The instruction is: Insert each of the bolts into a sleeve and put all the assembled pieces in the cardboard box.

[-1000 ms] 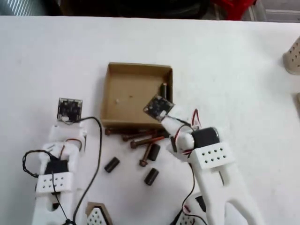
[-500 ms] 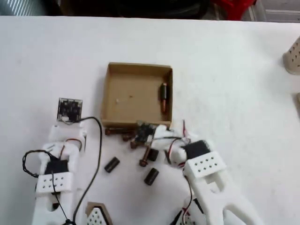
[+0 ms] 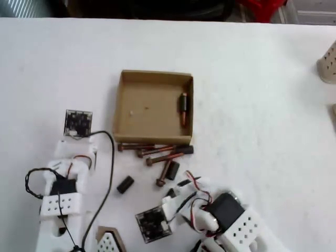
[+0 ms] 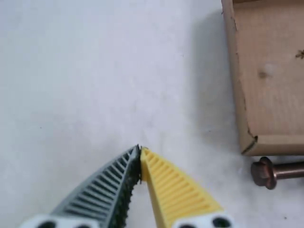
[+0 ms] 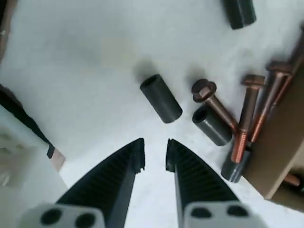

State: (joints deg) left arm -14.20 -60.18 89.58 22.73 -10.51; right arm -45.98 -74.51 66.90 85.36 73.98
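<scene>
The cardboard box [image 3: 124, 107] holds one bolt-and-sleeve piece [image 3: 183, 109] along its right wall. Several copper bolts [image 3: 149, 152] lie just in front of the box, one beside a black sleeve [image 3: 172, 169]. Another loose sleeve [image 3: 125, 185] lies nearer the left arm. In the right wrist view my right gripper [image 5: 154, 154] is open and holds nothing, a short way from a loose sleeve [image 5: 161, 98], with bolts [image 5: 247, 118] and a second sleeve [image 5: 212, 125] beyond. My left gripper [image 4: 140, 153] is shut and holds nothing, over bare table beside the box corner [image 4: 247, 137] and a bolt head [image 4: 264, 172].
The right arm [image 3: 231, 223] sits at the near table edge, its wires looping over the arm itself. The left arm [image 3: 65, 178] rests at the near left with a black cable looping beside it. A perforated beige object [image 3: 328, 63] stands at the far right.
The right arm has drawn back from the box's right front corner, over the loose parts, to the near table edge. The left arm has stayed still.
</scene>
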